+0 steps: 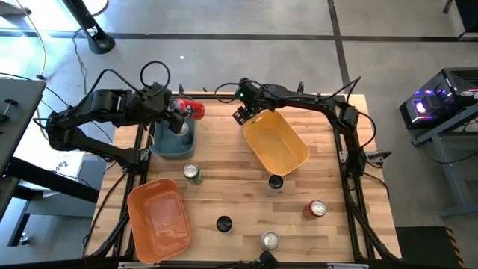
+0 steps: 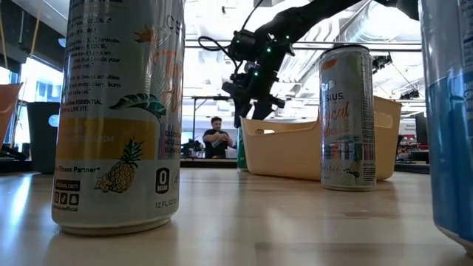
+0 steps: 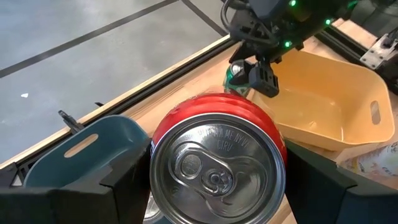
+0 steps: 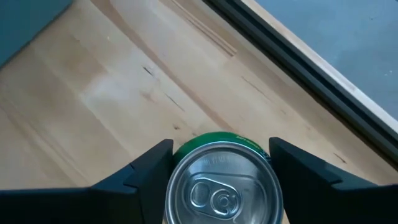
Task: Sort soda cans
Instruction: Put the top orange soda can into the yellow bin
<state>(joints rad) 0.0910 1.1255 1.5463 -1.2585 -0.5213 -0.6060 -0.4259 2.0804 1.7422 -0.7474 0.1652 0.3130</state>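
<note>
My left gripper [image 1: 187,113] holds a red soda can [image 3: 211,118] over the dark teal bin [image 1: 170,143] at the table's far left. My right gripper [image 1: 243,116] reaches down at the far left corner of the yellow bin [image 1: 278,143]. Its fingers are closed on a green soda can [image 4: 217,142] that stands on the wood. Other soda cans stand loose on the table: a green one [image 1: 193,173], a black one [image 1: 275,182], a red one [image 1: 317,208], a second black one [image 1: 223,223] and a silver one [image 1: 269,240]. My left gripper pinches the red can's side wall [image 3: 157,140] between its two fingers [image 3: 118,186], slanting down from the table's left. The can is lifted clear above the teal bin and tilted, its silvery top facing back toward the wrist. My right gripper has the green can's side wall near the top [image 4: 180,151] between its two fingers [image 4: 149,165], one on each side, coming from above at a steep slant. The can stands upright with its base on the table.
An orange bin [image 1: 157,218] lies at the near left. The yellow bin's wall stands right beside the green can. The table's far edge with its dark rail [image 4: 298,56] runs close behind that can. Cables loop over the far edge.
</note>
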